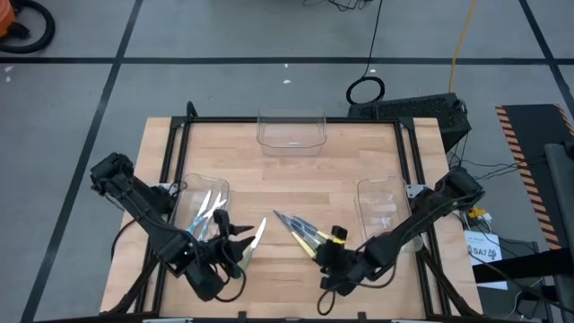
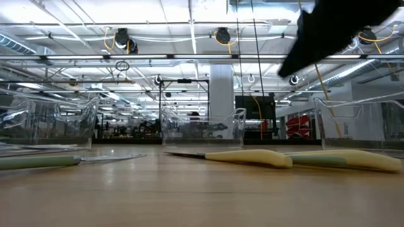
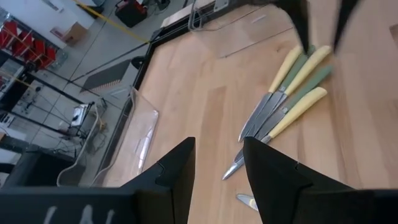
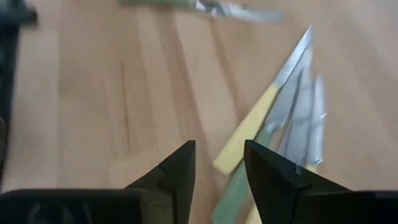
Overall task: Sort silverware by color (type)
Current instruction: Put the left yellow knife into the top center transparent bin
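We are in the middle of the sorting. In the high view some silverware already lies in the clear bin on the left [image 1: 204,193], and the bin on the right [image 1: 381,202] looks empty. The far bin [image 1: 291,132] looks empty.

On the table [image 1: 296,175] a small pile of knives [image 1: 303,235] with yellow and green handles lies near the middle, on the near side. One more piece with a green handle [image 1: 251,244] lies alone, a little to the left of the pile.

The right gripper [image 1: 334,258] hangs just above the handle end of the pile, its fingers parted and holding nothing; its wrist view shows the yellow and green handles between and beyond the fingers. The left gripper [image 1: 218,240] waits beside the single green piece, also released and empty.

We judge that the step in hand is the pick of one knife from the pile. The handles lie touching each other, so the next move asks for care: we must lower the fingers around one handle only and close without catching its neighbour. Then the piece goes to the bin of its colour.
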Tool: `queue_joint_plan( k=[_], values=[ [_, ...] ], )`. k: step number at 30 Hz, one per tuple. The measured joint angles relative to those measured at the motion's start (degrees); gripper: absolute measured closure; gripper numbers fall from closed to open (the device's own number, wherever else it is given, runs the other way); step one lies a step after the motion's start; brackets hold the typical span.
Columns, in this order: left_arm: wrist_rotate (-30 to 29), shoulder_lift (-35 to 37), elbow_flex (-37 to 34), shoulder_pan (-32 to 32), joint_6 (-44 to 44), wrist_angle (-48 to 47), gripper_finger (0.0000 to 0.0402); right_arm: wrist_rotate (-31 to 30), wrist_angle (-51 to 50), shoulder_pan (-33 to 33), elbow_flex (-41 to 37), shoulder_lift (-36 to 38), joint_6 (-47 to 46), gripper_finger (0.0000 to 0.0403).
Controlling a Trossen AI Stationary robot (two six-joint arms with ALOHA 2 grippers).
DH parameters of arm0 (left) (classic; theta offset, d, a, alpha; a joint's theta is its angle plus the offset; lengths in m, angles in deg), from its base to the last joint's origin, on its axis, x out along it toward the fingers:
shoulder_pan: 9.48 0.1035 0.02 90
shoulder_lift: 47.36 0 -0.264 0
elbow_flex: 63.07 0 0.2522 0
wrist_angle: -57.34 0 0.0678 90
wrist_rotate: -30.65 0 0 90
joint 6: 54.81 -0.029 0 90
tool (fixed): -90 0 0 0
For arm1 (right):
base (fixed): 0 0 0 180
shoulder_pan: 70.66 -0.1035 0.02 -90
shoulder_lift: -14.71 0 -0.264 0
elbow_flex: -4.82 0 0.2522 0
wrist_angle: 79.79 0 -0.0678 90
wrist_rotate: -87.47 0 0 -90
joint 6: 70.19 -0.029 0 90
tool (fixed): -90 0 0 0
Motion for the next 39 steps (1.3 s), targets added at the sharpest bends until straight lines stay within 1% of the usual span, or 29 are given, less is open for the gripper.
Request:
queue_joint_plan(
  k=[4, 10, 14, 21, 27, 32, 36, 39],
  values=[
    [0.05, 0.0, 0.0, 1.74, 2.09, 0.01, 0.0256, 4.31, 0.04, 1.98, -0.01, -3.67, 0.14, 0.0273],
    [1.94, -0.11, 0.0, 3.18, 5.01, 0.01, 0.0256, 4.58, 2.92, 4.22, -0.02, -7.28, 0.6, 0.0273],
    [2.84, -0.89, -0.02, 3.43, 5.54, -0.19, 0.0256, 7.13, 6.48, 5.27, -0.02, -9.43, 2.49, 0.0273],
    [4.28, -2.79, -0.02, 3.76, 5.45, -0.28, 0.0256, 8.37, 7.12, 6.5, 0.0, -10.23, 2.15, 0.0272],
    [5.25, -4.07, -0.02, 3.91, 4.04, -0.25, 0.0256, 8.69, 7.6, 6.55, 0.09, -10.25, 3.7, 0.0272],
    [5.35, -4.13, -0.02, 3.91, 4.07, -0.25, 0.0256, 8.13, 4.02, 6.44, 3.79, -10.46, 4.83, 0.0272],
    [5.35, -4.13, -0.01, 3.91, 4.24, -0.24, 0.0256, 4.3, -0.31, 6.24, 6.5, -10.39, 2.6, 0.0272],
    [5.38, -4.13, 0.0, 3.91, 4.7, -0.23, 0.0256, 4.33, -1.26, 6.26, 6.51, -10.41, -0.53, 0.0272]
  ],
)
